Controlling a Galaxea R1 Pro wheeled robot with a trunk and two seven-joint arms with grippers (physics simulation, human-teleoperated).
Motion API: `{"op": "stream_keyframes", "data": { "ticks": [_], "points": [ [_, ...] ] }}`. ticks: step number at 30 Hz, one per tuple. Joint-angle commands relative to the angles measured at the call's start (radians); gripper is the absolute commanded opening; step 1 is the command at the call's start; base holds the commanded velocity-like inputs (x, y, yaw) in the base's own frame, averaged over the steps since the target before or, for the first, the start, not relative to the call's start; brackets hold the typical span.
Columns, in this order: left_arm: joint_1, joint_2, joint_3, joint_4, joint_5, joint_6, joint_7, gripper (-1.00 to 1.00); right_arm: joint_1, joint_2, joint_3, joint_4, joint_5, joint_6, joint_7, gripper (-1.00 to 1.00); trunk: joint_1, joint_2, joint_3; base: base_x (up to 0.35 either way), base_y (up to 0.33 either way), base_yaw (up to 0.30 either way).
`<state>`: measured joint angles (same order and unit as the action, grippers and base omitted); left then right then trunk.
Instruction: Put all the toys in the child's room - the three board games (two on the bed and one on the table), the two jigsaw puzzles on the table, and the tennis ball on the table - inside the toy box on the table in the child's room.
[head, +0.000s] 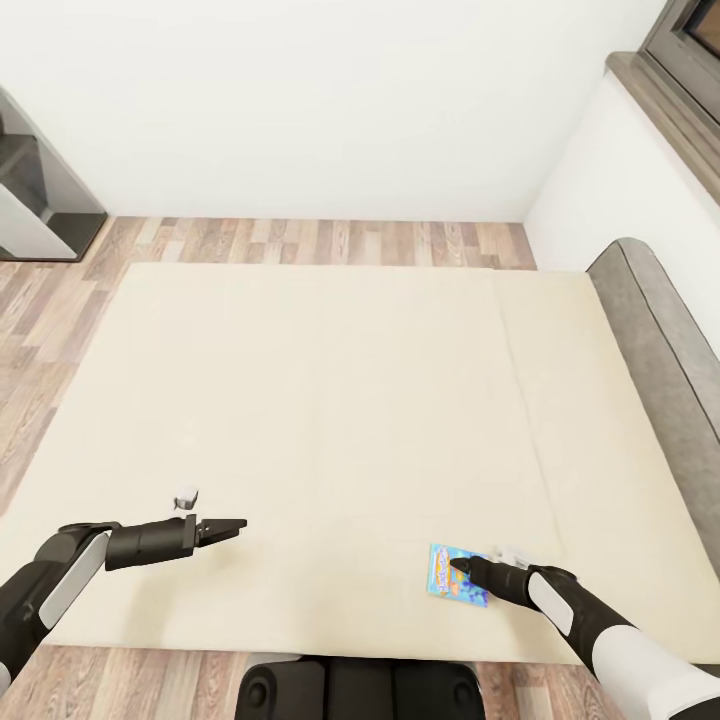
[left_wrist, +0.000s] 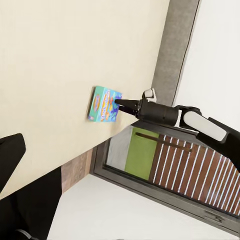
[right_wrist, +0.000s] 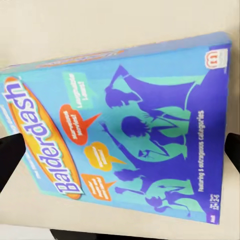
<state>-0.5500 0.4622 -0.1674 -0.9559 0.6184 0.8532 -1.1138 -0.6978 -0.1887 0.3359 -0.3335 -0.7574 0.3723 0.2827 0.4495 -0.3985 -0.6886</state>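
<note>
One board game, a flat blue box with purple cartoon figures, lies on the cream bed near its front right edge. My right gripper sits low over it. In the right wrist view the printed cover spreads between the two black fingertips, which stand far apart at either side, so the right gripper is open. The left wrist view shows the same box with the right gripper at its edge. My left gripper hovers open over bare mattress at the front left, holding nothing.
A grey padded headboard runs along the bed's right side under a dark window frame. A dark cabinet stands at the far left on the wood-plank floor. My base is against the bed's front edge.
</note>
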Motion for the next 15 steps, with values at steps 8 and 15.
{"op": "stream_keyframes", "data": {
  "ticks": [8,15],
  "points": [
    [-0.001,0.001,-0.003,0.0,0.006,0.007,-0.001,1.0,-0.001,0.0,0.003,-0.001,-0.003,0.004,0.001,1.0,0.001,-0.002,-0.001,0.0,0.091,0.0],
    [-0.001,0.001,-0.003,0.0,0.006,0.007,-0.001,1.0,0.0,0.0,0.003,-0.002,-0.003,0.004,0.001,1.0,0.001,-0.002,-0.001,0.0,0.056,0.0]
  ]
}}
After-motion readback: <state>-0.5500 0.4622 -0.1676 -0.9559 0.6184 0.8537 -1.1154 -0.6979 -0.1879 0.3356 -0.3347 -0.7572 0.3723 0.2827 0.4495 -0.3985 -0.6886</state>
